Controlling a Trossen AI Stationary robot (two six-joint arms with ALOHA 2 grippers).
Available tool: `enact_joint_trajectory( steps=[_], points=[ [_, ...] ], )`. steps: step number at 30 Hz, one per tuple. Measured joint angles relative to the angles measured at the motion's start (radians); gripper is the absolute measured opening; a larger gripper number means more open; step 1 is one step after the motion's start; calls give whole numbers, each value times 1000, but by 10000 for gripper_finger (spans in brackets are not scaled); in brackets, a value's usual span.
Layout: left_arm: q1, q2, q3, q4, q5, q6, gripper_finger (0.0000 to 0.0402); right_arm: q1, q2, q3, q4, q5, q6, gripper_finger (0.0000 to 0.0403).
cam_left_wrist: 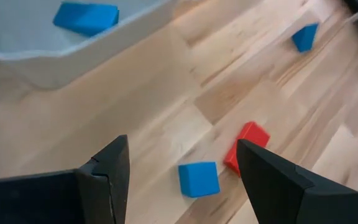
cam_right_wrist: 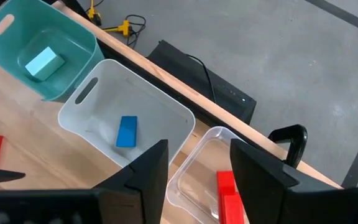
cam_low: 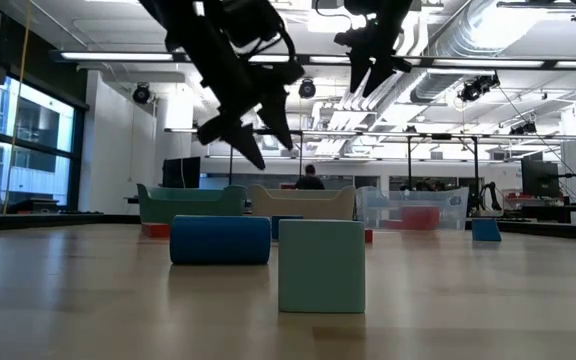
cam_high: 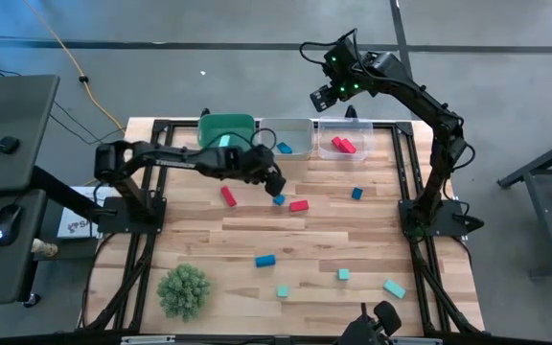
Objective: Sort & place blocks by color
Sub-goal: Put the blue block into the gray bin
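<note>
My left gripper [cam_high: 275, 184] [cam_left_wrist: 182, 180] is open and hovers above the table's middle, just over a blue cube [cam_high: 279, 199] [cam_left_wrist: 198, 178] that shows between its fingers without touching them. A red bar [cam_high: 299, 205] [cam_left_wrist: 246, 144] lies beside that cube. My right gripper [cam_high: 330, 96] [cam_right_wrist: 194, 165] is open and empty, high over the far edge by the clear bin [cam_high: 362, 129]. Loose blocks lie flat on the wood: red ones [cam_high: 228, 195], blue ones [cam_high: 356, 193] [cam_high: 264, 260], teal ones [cam_high: 283, 291] [cam_high: 343, 275] [cam_high: 394, 287].
Three bins stand along the far edge: a teal bin [cam_right_wrist: 73, 37] holding a teal block [cam_right_wrist: 44, 62], a white bin [cam_right_wrist: 160, 102] holding a blue block [cam_right_wrist: 127, 131], and the clear bin holding red blocks [cam_high: 343, 145]. A green spiky plant ball [cam_high: 183, 290] sits near the left corner.
</note>
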Motion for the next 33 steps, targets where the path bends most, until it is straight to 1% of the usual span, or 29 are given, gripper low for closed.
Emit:
enact_joint_trajectory(
  steps=[13, 20, 27, 33],
  points=[
    [-64, 105, 0, 1, -17, -27, 218, 0, 0, -1, 0, 0, -12, 163],
    [-98, 156, 0, 32, -16, -30, 218, 0, 0, -2, 0, 0, -5, 163],
    [-109, 180, 0, 38, -18, -29, 218, 0, 0, -2, 0, 0, -4, 163],
    [-109, 215, 0, 84, -17, -26, 218, 0, 0, -2, 1, 1, -3, 163]
  ],
)
